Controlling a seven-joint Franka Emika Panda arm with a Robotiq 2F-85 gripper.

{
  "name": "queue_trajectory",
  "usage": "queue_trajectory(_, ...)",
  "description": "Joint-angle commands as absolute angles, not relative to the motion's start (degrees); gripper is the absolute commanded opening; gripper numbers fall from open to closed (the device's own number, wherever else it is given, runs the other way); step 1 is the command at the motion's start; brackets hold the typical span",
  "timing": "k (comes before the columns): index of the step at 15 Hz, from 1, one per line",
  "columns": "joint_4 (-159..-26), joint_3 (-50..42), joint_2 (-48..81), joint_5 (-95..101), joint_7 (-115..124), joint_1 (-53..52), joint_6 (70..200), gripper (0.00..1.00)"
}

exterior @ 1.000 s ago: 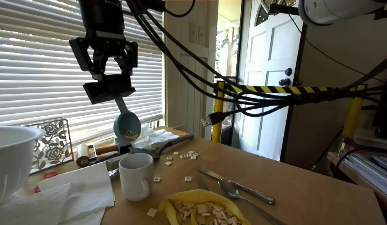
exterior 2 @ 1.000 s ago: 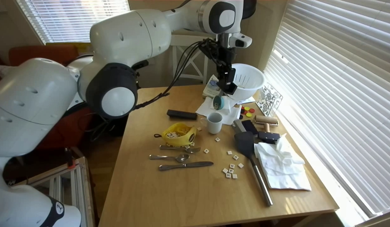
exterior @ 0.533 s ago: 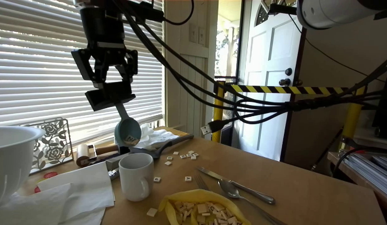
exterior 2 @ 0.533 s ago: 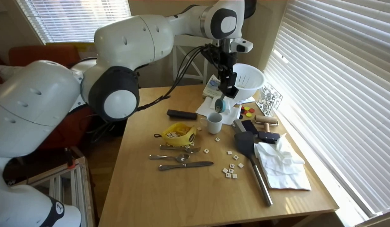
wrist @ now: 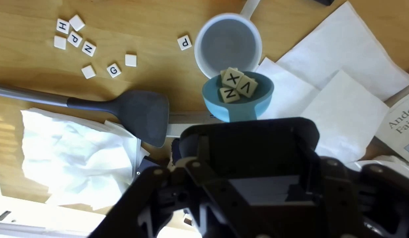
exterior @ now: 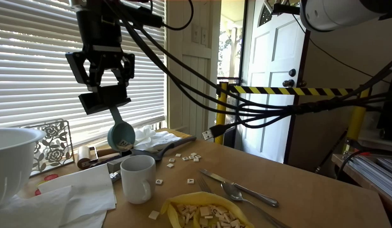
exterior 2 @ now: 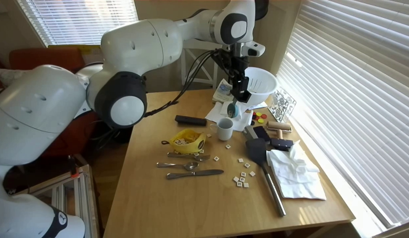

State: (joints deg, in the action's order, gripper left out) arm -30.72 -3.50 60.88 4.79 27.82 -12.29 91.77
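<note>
My gripper (exterior: 104,98) is shut on the handle of a teal scoop (exterior: 121,136). The handle comes out below the dark, blocky fingertips, which hide its upper end. In the wrist view the scoop (wrist: 239,114) holds several letter tiles (wrist: 231,77), with X, V and N facing up. The scoop hangs in the air near the white mug (exterior: 137,180). In the wrist view its bowl overlaps the mug's rim (wrist: 199,58). In an exterior view the gripper (exterior 2: 241,95) is beside the white bowl (exterior 2: 262,82), with the scoop (exterior 2: 232,110) over the white papers (exterior 2: 242,124).
A yellow pouch of tiles (exterior 2: 188,143), a black case (exterior 2: 190,120), a fork (exterior 2: 188,156), a spoon (exterior 2: 178,165) and a knife (exterior 2: 196,173) lie on the table. Loose tiles (exterior 2: 242,179), a spatula (exterior 2: 257,150), napkins (exterior 2: 295,175) and a wooden roller (exterior 2: 279,126) are around. Cables (exterior: 189,85) hang from the arm.
The gripper has come down with the scoop, which has then shifted a little left in an exterior view. The tiles stay in the scoop. The table things have not moved.
</note>
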Motion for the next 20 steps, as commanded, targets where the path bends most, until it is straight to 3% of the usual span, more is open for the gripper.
queue_trajectory(1,-29.6,-3.76,61.3,5.09,28.4,-12.5,95.26,0.35)
queue_trajectory(20,-32.81,-5.07,57.1,4.92,25.78,-12.43,90.81,0.35)
